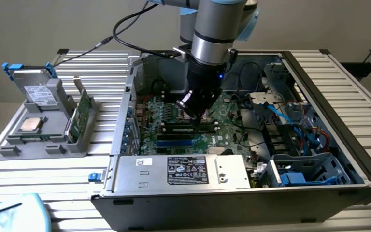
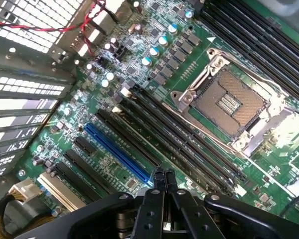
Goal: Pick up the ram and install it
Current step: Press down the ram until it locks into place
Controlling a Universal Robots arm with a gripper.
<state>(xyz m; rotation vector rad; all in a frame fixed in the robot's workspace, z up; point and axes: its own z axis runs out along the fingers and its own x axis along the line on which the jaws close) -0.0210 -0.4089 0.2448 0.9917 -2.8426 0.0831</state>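
Where the gripper (image 2: pixel 162 180) is seen in the wrist view, its fingers are pressed together with nothing pinched between them, close above the long black slots (image 2: pixel 189 144) of the motherboard (image 2: pixel 139 59). In the exterior view, a narrow stick with dark chips, judged to be the ram (image 1: pixel 187 128), is seen lying along a slot just below the fingertips. The placement is therefore taken as done, though full seating cannot be told. Farther off, a green board (image 1: pixel 81 116) is seen standing in the grey holder (image 1: pixel 18 150) outside the case.
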